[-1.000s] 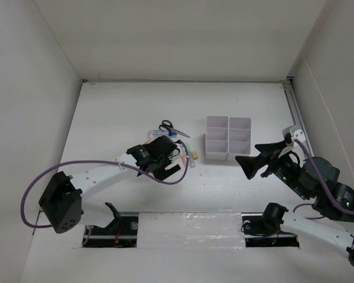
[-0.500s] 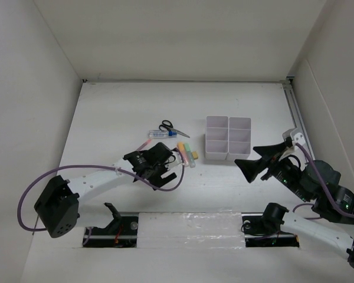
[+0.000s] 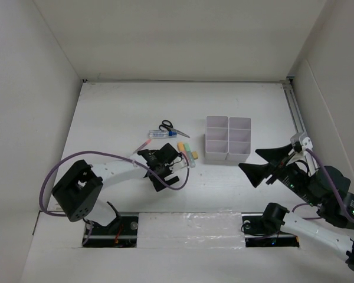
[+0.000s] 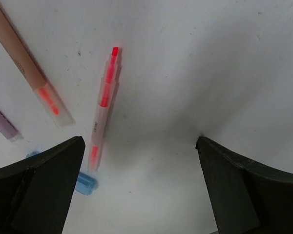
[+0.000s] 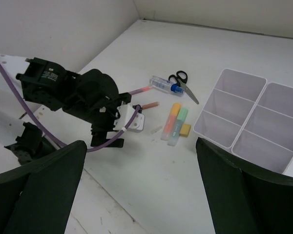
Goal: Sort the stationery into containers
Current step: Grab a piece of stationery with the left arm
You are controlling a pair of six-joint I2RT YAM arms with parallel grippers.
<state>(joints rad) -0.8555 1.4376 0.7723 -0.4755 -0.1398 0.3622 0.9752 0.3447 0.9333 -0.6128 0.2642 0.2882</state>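
The stationery lies left of the white six-compartment organiser: black-handled scissors, a white blue-capped tube, and orange, green and yellow highlighters. My left gripper is open and empty, low over the table just near of the pile. In the left wrist view, a thin red pen and an orange pen lie ahead of its fingers; a light blue piece lies by the left finger. My right gripper is open and empty, right of the pile and near of the organiser.
The right wrist view shows the left arm with its purple cable, the scissors, the tube and the highlighters. White walls close in the table on three sides. A rail runs along the right edge.
My left gripper has come down by the pile and slightly nearer, uncovering the pens and highlighters. My right gripper has drifted slightly right and nearer.
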